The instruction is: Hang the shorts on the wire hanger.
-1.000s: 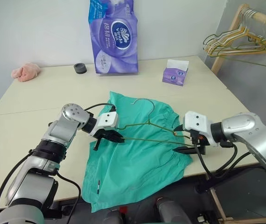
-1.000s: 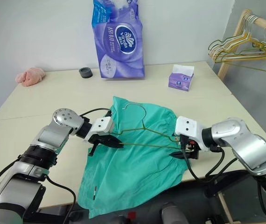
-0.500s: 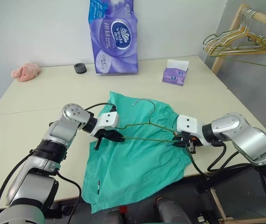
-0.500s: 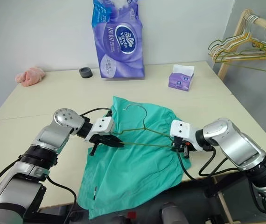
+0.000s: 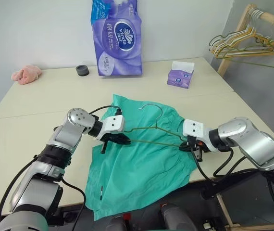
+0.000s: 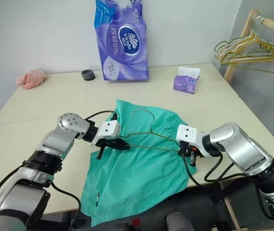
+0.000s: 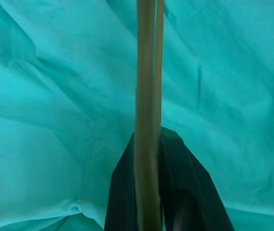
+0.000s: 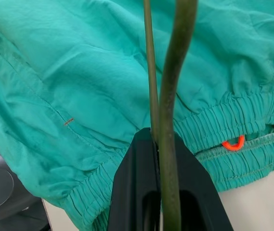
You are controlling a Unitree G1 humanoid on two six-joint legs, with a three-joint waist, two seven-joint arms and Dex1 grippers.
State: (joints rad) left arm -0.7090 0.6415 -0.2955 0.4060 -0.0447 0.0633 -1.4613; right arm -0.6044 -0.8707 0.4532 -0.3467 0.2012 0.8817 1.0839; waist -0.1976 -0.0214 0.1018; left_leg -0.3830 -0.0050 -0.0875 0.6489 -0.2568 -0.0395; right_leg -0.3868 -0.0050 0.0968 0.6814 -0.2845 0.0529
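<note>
The teal-green shorts (image 5: pixel 142 163) lie spread on the table's front half, one leg hanging over the near edge. The olive wire hanger (image 5: pixel 152 142) lies across them, with its hook (image 5: pixel 152 108) toward the far side. My left gripper (image 5: pixel 123 140) is shut on the hanger's left end, and the wire (image 7: pixel 146 96) runs between its black fingers (image 7: pixel 190 192). My right gripper (image 5: pixel 187 147) is shut on the hanger's right end by the gathered waistband. In the right wrist view the wire (image 8: pixel 174 82) sits between the fingers, over the waistband and an orange tag (image 8: pixel 233 143).
A purple tissue pack (image 5: pixel 117 38), a small black disc (image 5: pixel 82 70) and a pink cloth lump (image 5: pixel 26 74) stand along the table's far side. A tissue box (image 5: pixel 180 76) is at the back right. A wooden rack with several hangers (image 5: pixel 242 43) stands beyond the right edge.
My right gripper, open beside the hanger's right end a second ago, has moved down and shut on the wire. The left arm has stayed in place.
</note>
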